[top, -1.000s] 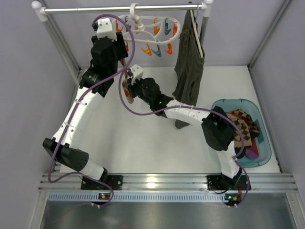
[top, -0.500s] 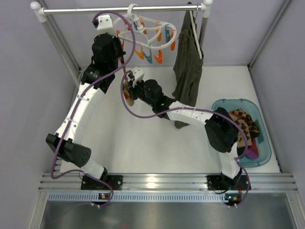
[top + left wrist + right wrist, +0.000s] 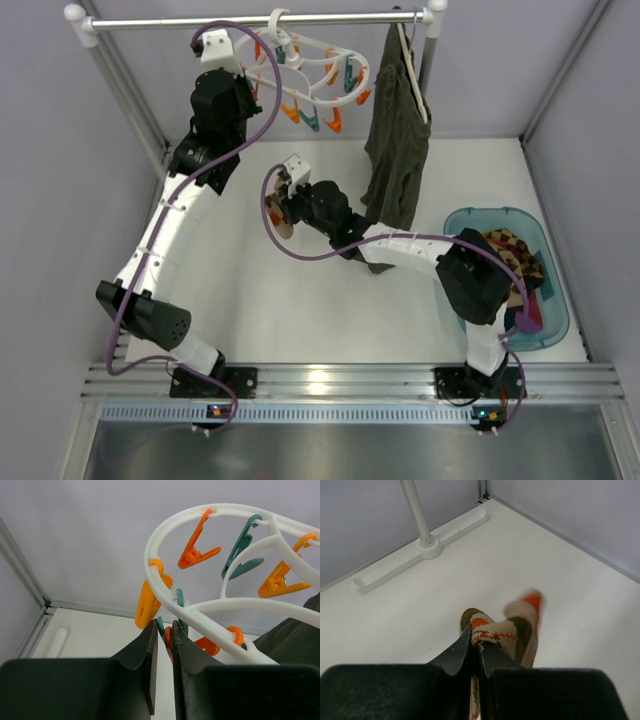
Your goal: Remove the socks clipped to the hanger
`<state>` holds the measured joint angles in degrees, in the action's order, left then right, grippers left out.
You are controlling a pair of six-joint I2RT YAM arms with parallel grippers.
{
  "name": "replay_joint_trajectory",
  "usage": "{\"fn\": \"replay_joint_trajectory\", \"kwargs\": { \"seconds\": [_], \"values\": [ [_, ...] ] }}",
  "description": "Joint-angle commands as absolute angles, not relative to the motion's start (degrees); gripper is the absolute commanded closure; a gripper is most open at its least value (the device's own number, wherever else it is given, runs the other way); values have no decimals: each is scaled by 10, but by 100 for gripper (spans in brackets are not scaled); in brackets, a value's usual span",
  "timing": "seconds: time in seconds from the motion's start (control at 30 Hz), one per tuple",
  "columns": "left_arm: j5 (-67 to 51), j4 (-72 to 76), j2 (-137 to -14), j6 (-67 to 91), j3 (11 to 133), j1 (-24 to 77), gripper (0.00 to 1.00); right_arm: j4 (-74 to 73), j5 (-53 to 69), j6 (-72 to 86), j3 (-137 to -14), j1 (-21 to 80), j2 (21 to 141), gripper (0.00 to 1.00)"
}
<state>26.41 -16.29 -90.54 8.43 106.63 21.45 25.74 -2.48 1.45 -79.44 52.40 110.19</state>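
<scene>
Left fingers [image 3: 149, 665] have just snapped nearly together on a clip [image 3: 168, 639] dangling under the hanger [image 3: 235, 605] rim, wide apart a second ago; right fingers [image 3: 462, 652] are clenched on a tan argyle sock [image 3: 512, 630], which has come down and away from the hanger and now dangles below it, over the bench [image 3: 300, 300]; so I reckon that one's off; every clip I can see on the hanger looks bare; other socks [image 3: 510, 258] sit in the teal tub [image 3: 470, 222], well right of the hanger; no brands or writing readable anywhere.
</scene>
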Motion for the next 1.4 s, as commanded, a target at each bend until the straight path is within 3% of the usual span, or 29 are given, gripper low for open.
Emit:
{"fn": "replay_joint_trajectory", "kwargs": {
  "seconds": [0.0,0.1,0.13,0.23,0.27,0.43,0.6,0.87,1.1,1.27,1.37],
  "values": [
    [265,-160,-892,81,1067,213,100,297,-21,6,-794,533,1063,100],
    [258,-158,-879,85,1055,213,100,294,-17,8,-781,533,1047,100],
    [255,-158,-877,85,1052,213,96,293,-12,11,-764,533,1039,100],
    [244,-158,-864,86,1042,214,73,282,31,17,-711,533,985,100],
    [240,-158,-860,87,1038,214,57,276,45,18,-696,533,970,100],
    [224,-158,-836,95,1020,213,41,188,116,6,-619,533,847,100],
    [210,-158,-770,114,966,214,2,4,133,-21,-578,530,704,100],
    [213,-161,-647,155,849,214,2,-257,48,37,-557,479,521,100],
    [219,-193,-532,201,716,214,2,-460,-127,138,-604,418,400,100],
    [211,-286,-508,217,702,214,2,-561,-268,200,-632,352,431,100],
    [207,-335,-495,215,696,214,1,-551,-258,187,-628,253,462,100]
  ]
}}
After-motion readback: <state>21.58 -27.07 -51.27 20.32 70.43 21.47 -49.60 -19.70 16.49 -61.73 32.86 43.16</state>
